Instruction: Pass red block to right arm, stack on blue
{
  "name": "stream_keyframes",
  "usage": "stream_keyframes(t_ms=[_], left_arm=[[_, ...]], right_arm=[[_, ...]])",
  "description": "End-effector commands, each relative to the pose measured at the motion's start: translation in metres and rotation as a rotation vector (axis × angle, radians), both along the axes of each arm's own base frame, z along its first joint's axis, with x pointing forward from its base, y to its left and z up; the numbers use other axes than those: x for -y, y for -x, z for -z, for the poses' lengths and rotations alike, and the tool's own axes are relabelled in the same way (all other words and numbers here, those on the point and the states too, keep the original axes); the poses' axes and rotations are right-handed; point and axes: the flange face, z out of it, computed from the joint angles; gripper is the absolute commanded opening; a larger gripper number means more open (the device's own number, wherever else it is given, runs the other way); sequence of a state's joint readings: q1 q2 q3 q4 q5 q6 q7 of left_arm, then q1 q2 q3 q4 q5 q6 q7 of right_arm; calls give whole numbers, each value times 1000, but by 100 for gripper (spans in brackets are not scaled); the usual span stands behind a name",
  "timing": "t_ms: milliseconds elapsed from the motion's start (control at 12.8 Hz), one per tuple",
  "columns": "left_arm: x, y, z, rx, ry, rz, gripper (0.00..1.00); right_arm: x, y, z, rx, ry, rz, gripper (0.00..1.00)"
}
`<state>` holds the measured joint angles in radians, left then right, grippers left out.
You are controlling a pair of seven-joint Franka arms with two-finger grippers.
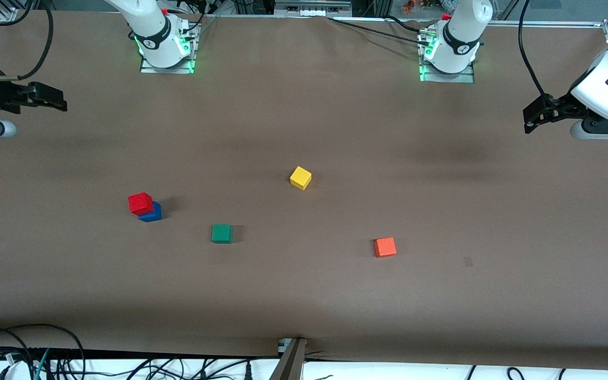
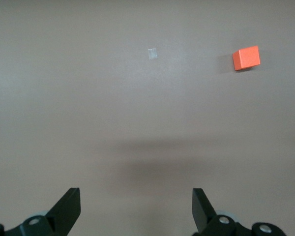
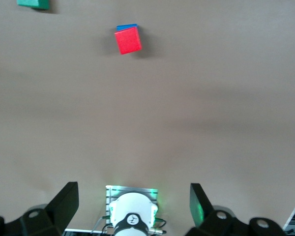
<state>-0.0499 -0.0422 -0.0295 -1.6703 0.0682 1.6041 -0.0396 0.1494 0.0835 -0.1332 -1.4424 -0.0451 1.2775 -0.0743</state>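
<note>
Since the red block (image 1: 140, 203) sits on the blue block (image 1: 151, 212), skewed but supported, toward my right arm's end of the table (image 1: 304, 295), the stack looks done. My right gripper (image 1: 40, 98) and left gripper (image 1: 539, 113) hang open, empty, at the table's ends.

A robotics lab, plainly: two white arm bases (image 1: 164, 39) bolted to metal plates with green status lights, a worktop (image 1: 304, 295) under brown sheeting, aluminium framing (image 1: 562, 23) along one edge, and black cables (image 1: 24, 348) tangled along the other.
</note>
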Motion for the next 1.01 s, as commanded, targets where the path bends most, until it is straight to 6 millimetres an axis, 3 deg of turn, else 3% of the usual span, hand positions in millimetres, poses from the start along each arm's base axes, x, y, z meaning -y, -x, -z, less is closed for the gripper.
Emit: stream_keyframes(t_ms=[0,234,546,936], left_arm=[[3,-2,-9,2,-5,-7,100],[3,-3,-9,2,-5,-7,100],[8,-3,-9,2,-6,2,100],[8,-2,-9,1,-6,2,100]], right_arm=[[-1,22,-31,79,28,-3,100],[18,26,-32,75,18,35,100],[15,36,-29,38,-6,68,100],[16,20,-26,37,-4,49,100]])
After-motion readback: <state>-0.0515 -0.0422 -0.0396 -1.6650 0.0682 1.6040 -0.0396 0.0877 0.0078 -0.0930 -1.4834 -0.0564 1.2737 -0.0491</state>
